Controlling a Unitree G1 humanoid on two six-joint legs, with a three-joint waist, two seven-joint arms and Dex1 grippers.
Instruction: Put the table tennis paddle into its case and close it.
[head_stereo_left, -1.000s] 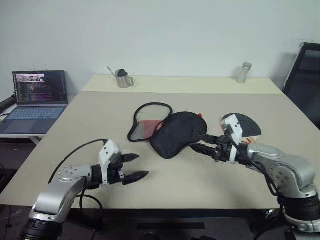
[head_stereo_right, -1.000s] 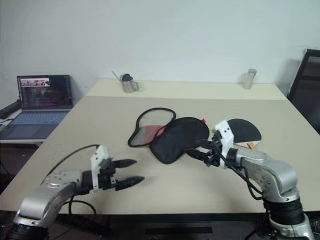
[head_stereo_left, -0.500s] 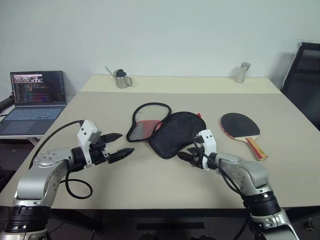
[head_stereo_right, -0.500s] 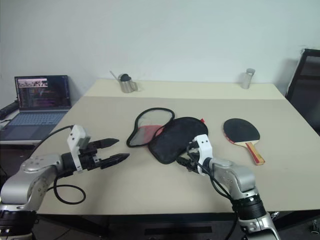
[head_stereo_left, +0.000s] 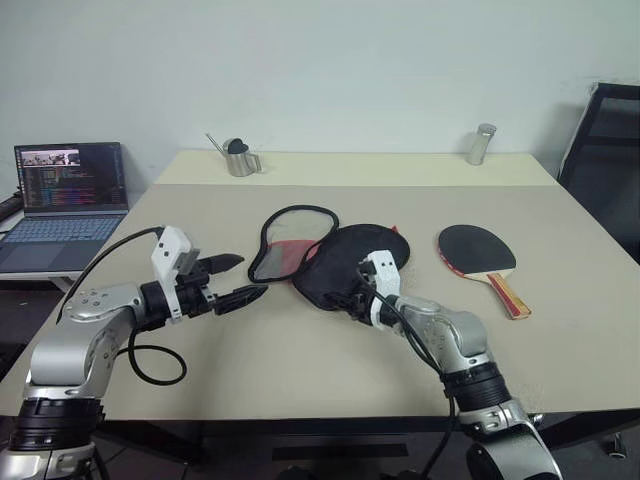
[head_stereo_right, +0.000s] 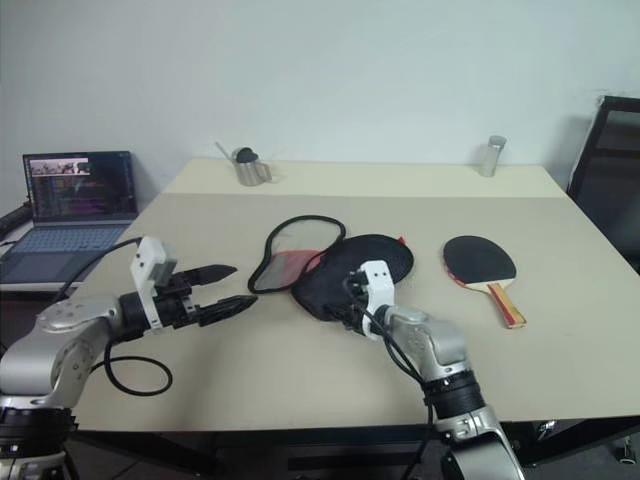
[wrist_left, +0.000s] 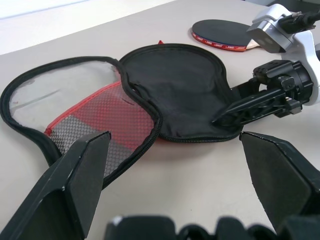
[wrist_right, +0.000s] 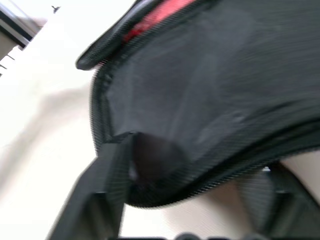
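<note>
The case (head_stereo_left: 335, 262) lies unzipped mid-counter, its flap spread flat; the paddle (head_stereo_left: 478, 250) waits well apart to its right. Your right gripper (wrist_left: 235, 106) is at the case's near edge (whether it has pinched the fabric, I cannot tell). The left gripper (head_stereo_left: 240, 281) hovers spread wide; pin that side before lifting.
</note>
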